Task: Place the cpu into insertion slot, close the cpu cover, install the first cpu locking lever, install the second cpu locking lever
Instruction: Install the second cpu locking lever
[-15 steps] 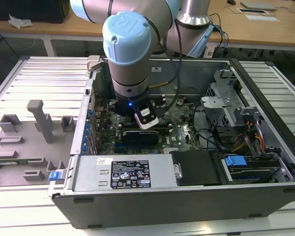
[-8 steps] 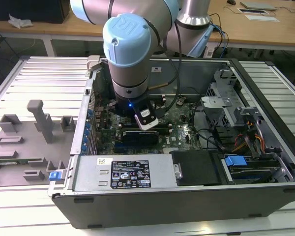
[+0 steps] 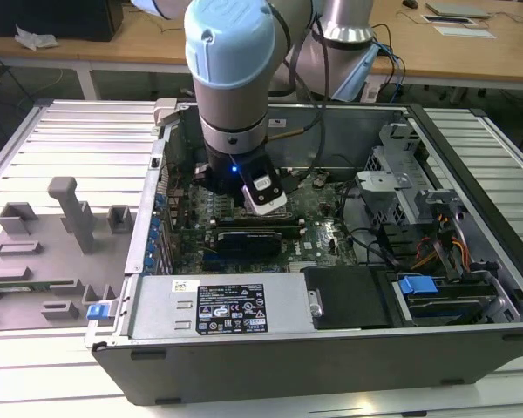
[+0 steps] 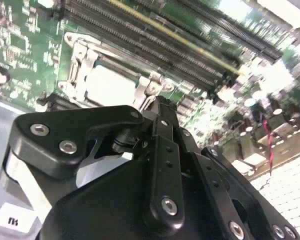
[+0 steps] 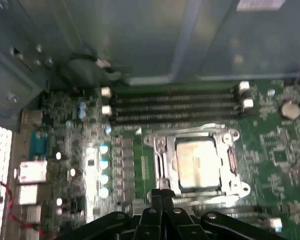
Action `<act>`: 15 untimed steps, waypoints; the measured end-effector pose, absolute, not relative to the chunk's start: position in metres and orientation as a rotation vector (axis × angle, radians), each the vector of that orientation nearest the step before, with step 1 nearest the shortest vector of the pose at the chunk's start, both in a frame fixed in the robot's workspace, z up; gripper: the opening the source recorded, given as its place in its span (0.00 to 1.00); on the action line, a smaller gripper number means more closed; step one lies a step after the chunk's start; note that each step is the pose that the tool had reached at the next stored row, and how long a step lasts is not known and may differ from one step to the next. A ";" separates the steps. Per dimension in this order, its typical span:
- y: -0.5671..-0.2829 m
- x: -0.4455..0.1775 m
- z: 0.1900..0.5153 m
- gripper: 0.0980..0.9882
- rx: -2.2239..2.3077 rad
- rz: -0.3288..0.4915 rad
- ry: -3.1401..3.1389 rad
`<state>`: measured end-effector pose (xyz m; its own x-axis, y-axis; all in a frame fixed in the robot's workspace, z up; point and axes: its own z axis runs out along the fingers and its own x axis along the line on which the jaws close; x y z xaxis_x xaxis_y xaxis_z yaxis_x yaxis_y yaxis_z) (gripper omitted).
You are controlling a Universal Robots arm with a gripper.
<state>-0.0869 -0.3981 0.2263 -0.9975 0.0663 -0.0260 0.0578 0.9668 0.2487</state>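
The cpu (image 5: 195,162) (image 4: 107,85), a pale square chip, lies flat in the insertion slot (image 5: 241,189) on the green board. The cpu cover (image 5: 200,134) (image 4: 77,65), a silvery frame, lies down around the chip. My black gripper (image 5: 160,194) (image 4: 157,102) is shut, its fingertips pressed together with nothing seen between them. The tips sit just off one edge of the socket, close above the board. In the exterior view the arm's wrist (image 3: 235,165) reaches down into the open computer case and hides the socket.
Long black memory slots (image 5: 175,105) run beside the socket. The case walls (image 3: 471,139), a drive cage (image 3: 401,183), loose cables (image 3: 436,252) and the power supply (image 3: 235,305) ring the board. A grey fixture plate (image 3: 52,244) lies at the exterior view's left.
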 end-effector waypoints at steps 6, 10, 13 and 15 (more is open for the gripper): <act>-0.397 -0.049 0.226 0.01 0.102 0.375 3.106; -0.381 -0.046 0.226 0.01 0.102 0.348 3.110; -0.369 -0.046 0.226 0.01 0.102 0.301 3.114; -0.362 -0.046 0.226 0.01 0.102 0.249 3.117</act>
